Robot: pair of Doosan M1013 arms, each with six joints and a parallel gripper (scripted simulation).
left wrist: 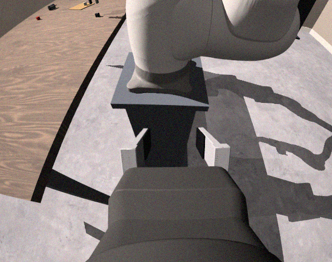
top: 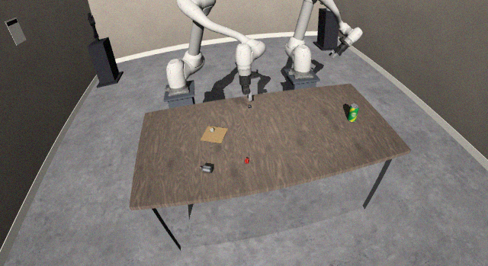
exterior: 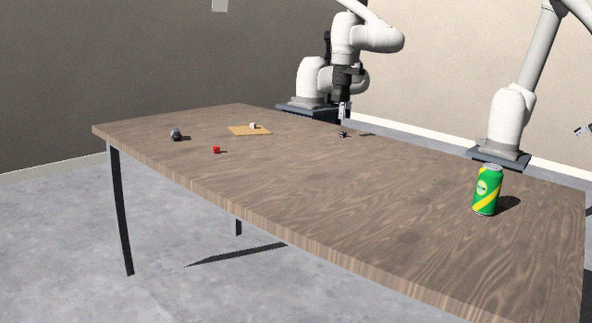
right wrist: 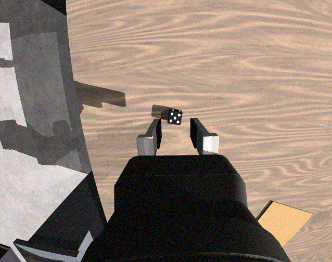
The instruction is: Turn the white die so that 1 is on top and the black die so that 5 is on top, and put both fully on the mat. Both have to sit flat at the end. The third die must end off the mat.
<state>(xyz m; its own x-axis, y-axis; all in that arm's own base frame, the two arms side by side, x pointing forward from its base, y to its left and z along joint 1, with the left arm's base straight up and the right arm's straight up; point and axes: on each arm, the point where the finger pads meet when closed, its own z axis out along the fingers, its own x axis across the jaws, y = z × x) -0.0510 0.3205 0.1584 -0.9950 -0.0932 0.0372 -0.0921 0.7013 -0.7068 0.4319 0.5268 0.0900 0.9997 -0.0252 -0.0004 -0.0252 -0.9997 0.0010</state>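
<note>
The black die (top: pixel 249 106) (exterior: pixel 342 134) (left wrist: pixel 97 14) (right wrist: pixel 175 117) sits on the table near its robot-side edge, off the mat, with five pips on top. My right gripper (top: pixel 249 97) (exterior: pixel 342 117) (right wrist: pixel 175 128) is partly open, pointing down above it, with nothing between the fingers. The white die (top: pixel 212 129) (exterior: pixel 252 126) (left wrist: pixel 85 3) sits on the tan mat (top: pixel 217 139) (exterior: pixel 245 131) (left wrist: pixel 76 7) (right wrist: pixel 287 220), near its back edge; its top number is too small to read. The red die (top: pixel 247 160) (exterior: pixel 216 149) (left wrist: pixel 38 18) is off the mat. My left gripper (top: pixel 332 54) (left wrist: pixel 173 137) is open and empty, beyond the table.
A green and yellow can (top: pixel 353 113) (exterior: pixel 487 190) stands upright at the other end of the wooden table (top: pixel 297 144) (exterior: pixel 370 198). A small dark grey object (top: pixel 207 168) (exterior: pixel 176 134) (left wrist: pixel 51 7) lies on the table in front of the mat, apart from the red die.
</note>
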